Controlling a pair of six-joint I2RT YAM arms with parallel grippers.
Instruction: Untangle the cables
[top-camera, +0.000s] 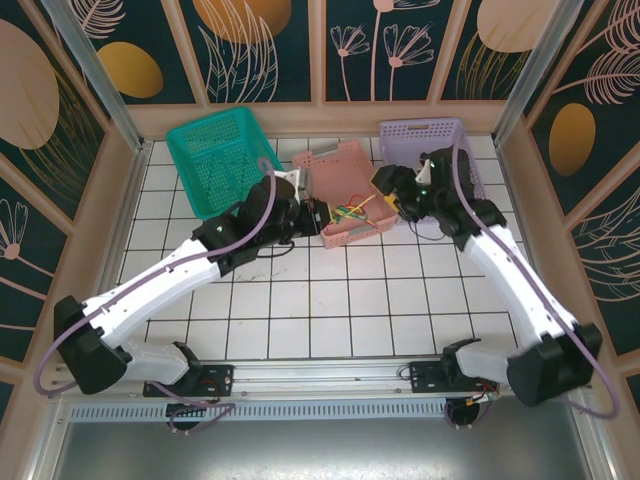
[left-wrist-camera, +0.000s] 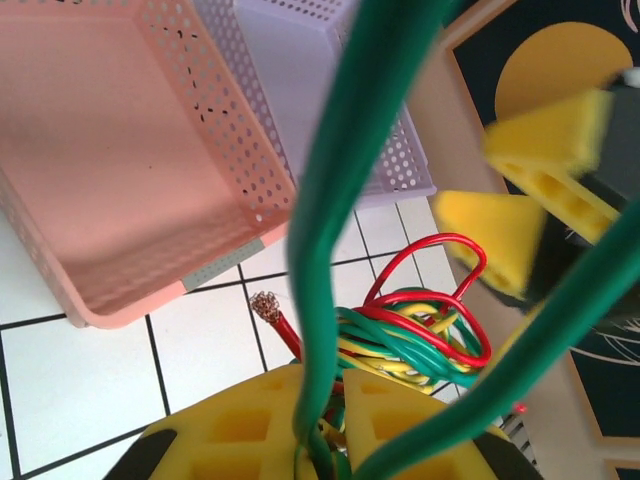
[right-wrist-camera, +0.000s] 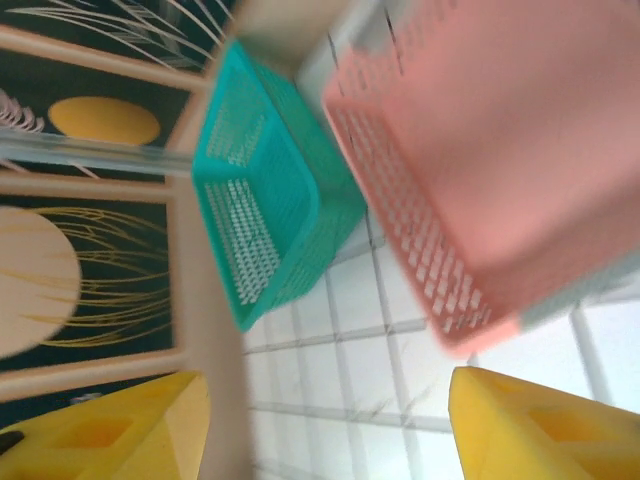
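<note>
our left gripper (left-wrist-camera: 320, 405) is clamped on a green strand of the cables (left-wrist-camera: 415, 340), and that strand runs up between its yellow fingers through the middle of the left wrist frame. the rest of the cables, green, yellow and red loops with one bared copper end, hang just past those fingers at lower centre, over the white tiled table (left-wrist-camera: 80, 390). our right gripper (right-wrist-camera: 330, 410) stands wide apart with nothing between its fingers.

in the top view the cables (top-camera: 351, 212) lie at frame centre between the two grippers, with their long axis roughly left to right. the left gripper (top-camera: 308, 214) is at their left end and the right gripper (top-camera: 393, 200) is just beside their right end. we judge the next grasp falls to the right arm, reaching leftward in the frame.

the pink basket (top-camera: 335, 170) sits just behind the cables and looks bare inside. we cannot tell whether the loops touch its near rim. the teal basket (top-camera: 215, 160) at upper left and the lilac basket (top-camera: 430, 140) at upper right hold nothing we can see.
</note>
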